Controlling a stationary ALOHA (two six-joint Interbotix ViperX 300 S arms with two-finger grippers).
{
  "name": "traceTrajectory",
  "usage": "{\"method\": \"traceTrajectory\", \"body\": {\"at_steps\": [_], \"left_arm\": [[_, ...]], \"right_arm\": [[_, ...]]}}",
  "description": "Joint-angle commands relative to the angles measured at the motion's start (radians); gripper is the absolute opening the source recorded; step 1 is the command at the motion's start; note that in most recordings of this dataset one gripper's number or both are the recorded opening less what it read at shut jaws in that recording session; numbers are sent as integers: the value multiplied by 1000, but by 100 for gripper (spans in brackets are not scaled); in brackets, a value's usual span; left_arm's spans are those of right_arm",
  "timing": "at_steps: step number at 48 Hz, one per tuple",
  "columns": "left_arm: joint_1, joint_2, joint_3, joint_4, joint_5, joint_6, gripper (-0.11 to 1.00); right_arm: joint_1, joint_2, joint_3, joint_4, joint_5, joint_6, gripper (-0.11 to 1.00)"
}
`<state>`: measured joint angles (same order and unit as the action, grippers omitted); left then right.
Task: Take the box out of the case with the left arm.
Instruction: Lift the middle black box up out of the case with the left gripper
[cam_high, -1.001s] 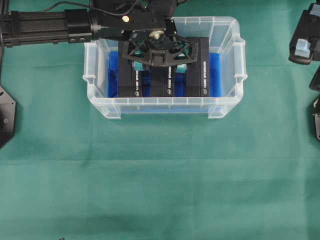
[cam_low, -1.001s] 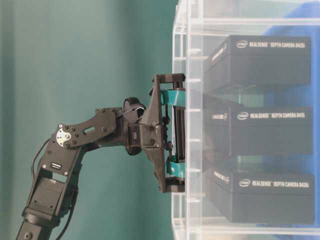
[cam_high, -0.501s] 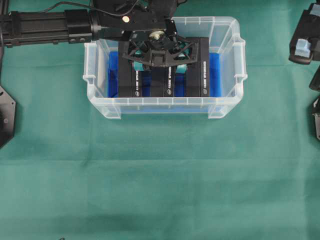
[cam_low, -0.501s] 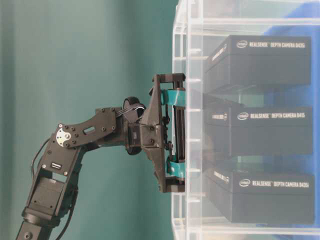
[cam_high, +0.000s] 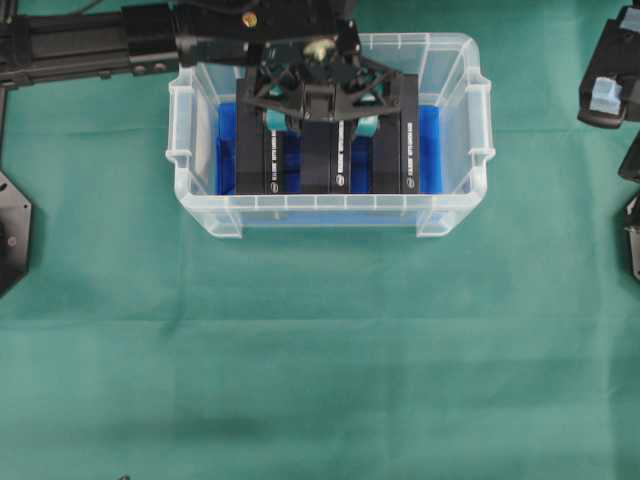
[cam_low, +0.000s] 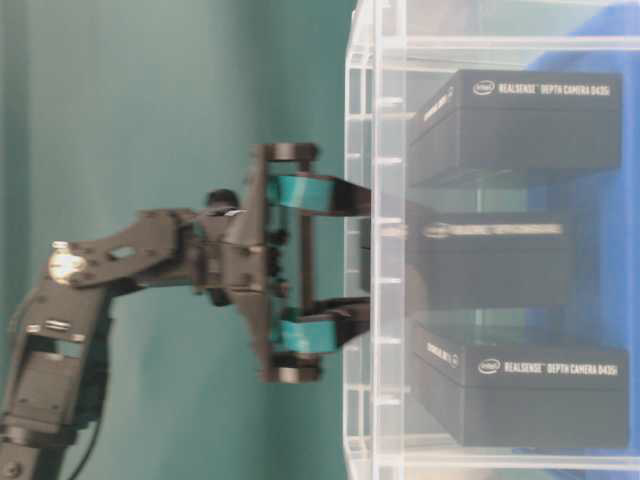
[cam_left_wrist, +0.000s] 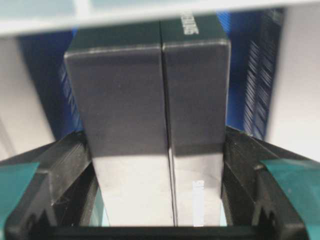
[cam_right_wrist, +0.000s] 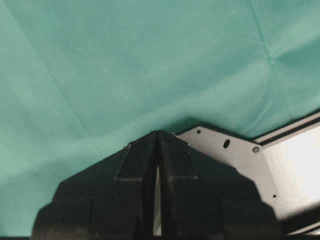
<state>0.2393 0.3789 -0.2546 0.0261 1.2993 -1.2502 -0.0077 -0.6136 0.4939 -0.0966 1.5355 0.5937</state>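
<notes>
The left gripper is clamped on the middle box, one of three black boxes standing side by side in the clear case. In the wrist view the box sits between the two black fingers, teal pads at both edges, so the jaws are closed on its sides. In the table-level view the middle box looks blurred while the other two are sharp; I judge it is just starting to come out, but it is still fully inside the case walls.

The right gripper is parked well apart over the green cloth, jaws together, holding nothing.

How to do this step well, imo:
- Pull straight up, w/o tilt. The neighbour boxes are just beside the held one, so any side drift may drag them.
- Keep the grip steady; the box faces look smooth and could slip.
- Lift until the bottom edge is above the rim, esp. the back wall near the arm, and only then move sideways.
- Go slow, bc the blue lining under the boxes may catch.
</notes>
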Motion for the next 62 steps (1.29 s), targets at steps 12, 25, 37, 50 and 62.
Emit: {"method": "traceTrajectory", "body": {"at_steps": [12, 25, 37, 50, 62], "left_arm": [[0, -52, -229, 2, 161, 5, 62], [-2, -55, -396, 5, 319, 8, 62], [-2, -58, -518, 9, 443, 8, 62], [-3, -58, -523, 11, 453, 8, 62], [-3, -58, -523, 11, 454, 8, 62]], "right_arm": [[0, -3, -20, -12, -3, 3, 0], [0, -5, -20, -14, -3, 3, 0], [0, -3, -20, -18, -5, 3, 0], [0, -6, -18, -21, -3, 8, 0], [0, -8, -18, -21, -3, 9, 0]]}}
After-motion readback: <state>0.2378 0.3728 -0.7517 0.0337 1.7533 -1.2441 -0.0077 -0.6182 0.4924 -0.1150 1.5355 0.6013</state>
